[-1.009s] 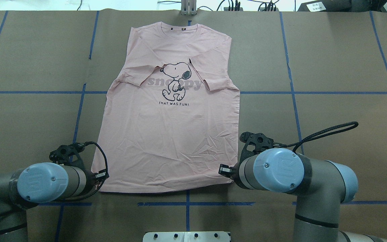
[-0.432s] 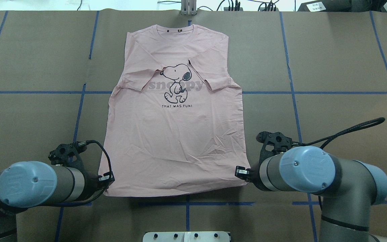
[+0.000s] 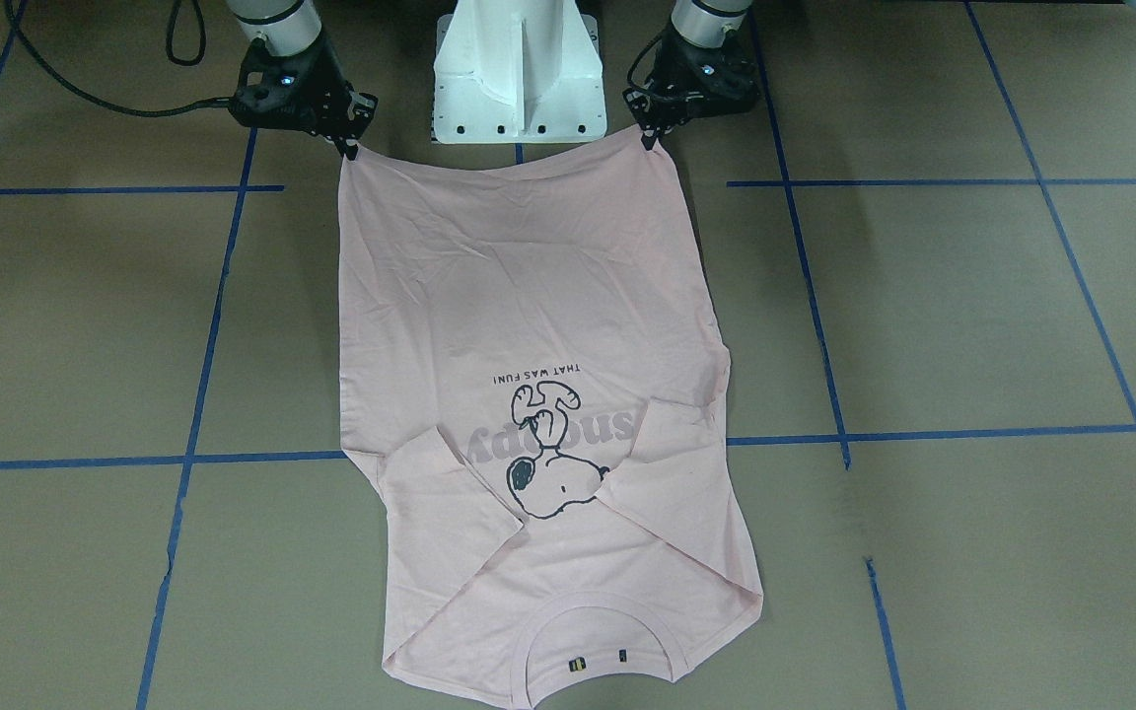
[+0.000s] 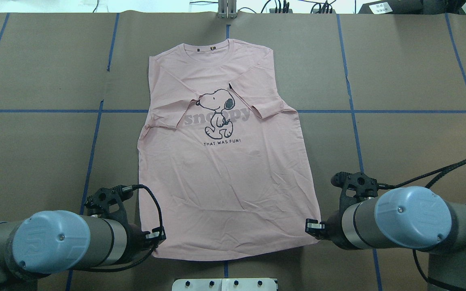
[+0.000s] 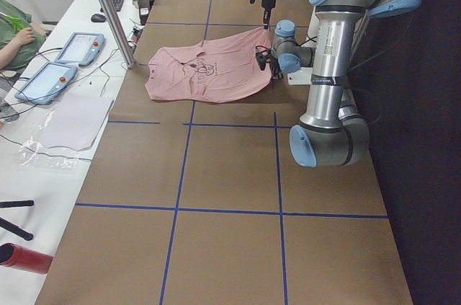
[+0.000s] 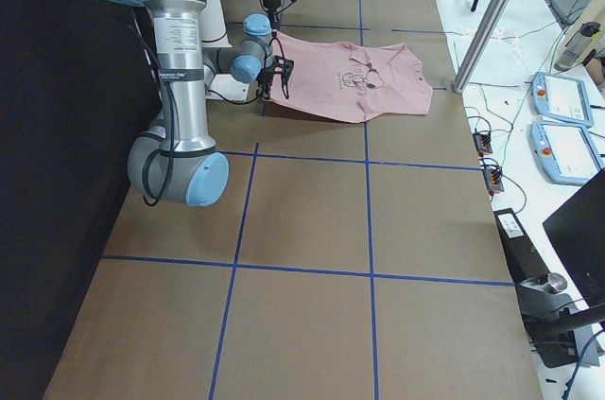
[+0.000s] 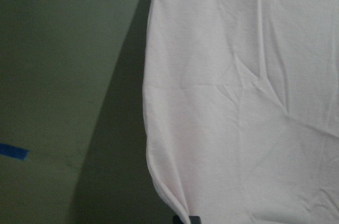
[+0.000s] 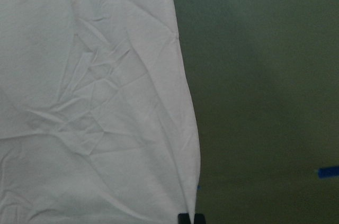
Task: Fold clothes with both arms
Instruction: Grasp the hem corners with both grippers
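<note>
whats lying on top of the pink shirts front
Both short sleeves are folded inward onto the T-shirt front, either side of the dog drawing. Fabric beneath the sleeves is covered, so any print there can't be seen.

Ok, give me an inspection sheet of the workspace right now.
Surface: brown paper-covered table with a blue tape grid.
Job's things: pale pink short-sleeved cotton T-shirt lies front up, both sleeves folded inward, collar away from the robot.
Clutter: nothing seen.
Grippers: left tool and right tool each shut on a hem corner.
Cables: black braided left-wrist cable loops over the shirt's edge; right-wrist cable arcs clear of it.
Surroundings: white pedestal base; white side bench with two tablet-like pendants; a person's arm at it.
</note>
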`<control>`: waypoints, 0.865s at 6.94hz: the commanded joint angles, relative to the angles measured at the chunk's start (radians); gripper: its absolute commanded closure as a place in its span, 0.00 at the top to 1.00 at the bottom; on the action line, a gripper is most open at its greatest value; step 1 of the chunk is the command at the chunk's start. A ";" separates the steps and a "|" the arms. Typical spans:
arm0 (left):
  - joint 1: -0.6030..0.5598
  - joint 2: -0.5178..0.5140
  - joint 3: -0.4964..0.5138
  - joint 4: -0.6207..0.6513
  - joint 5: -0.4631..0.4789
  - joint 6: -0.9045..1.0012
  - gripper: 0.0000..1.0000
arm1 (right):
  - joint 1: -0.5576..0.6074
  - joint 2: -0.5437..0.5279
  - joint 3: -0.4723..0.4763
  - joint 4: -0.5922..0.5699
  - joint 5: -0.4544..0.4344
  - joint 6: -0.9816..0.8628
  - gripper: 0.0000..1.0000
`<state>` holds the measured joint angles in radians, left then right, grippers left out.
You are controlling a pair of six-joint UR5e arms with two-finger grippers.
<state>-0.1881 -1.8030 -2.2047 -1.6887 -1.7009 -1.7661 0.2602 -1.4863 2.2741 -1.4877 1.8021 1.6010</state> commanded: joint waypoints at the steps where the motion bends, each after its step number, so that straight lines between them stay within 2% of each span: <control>1: 0.039 -0.026 -0.140 0.152 -0.002 0.005 0.00 | -0.080 -0.080 0.108 -0.005 0.045 0.029 0.00; 2: 0.045 -0.026 -0.186 0.214 -0.003 0.016 0.00 | -0.099 -0.089 0.129 -0.005 0.045 0.051 0.00; 3: 0.045 -0.027 -0.188 0.215 -0.005 0.022 0.00 | -0.087 -0.078 0.137 -0.003 0.045 0.050 0.00; 5: 0.008 -0.036 -0.170 0.215 -0.002 0.049 0.00 | 0.075 0.013 0.089 0.000 0.045 -0.065 0.00; 6: -0.113 -0.076 -0.146 0.215 -0.006 0.144 0.00 | 0.162 0.085 0.009 0.001 0.037 -0.157 0.00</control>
<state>-0.1987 -1.8475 -2.3728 -1.4748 -1.7051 -1.7026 0.3196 -1.4794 2.3552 -1.4880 1.8451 1.5448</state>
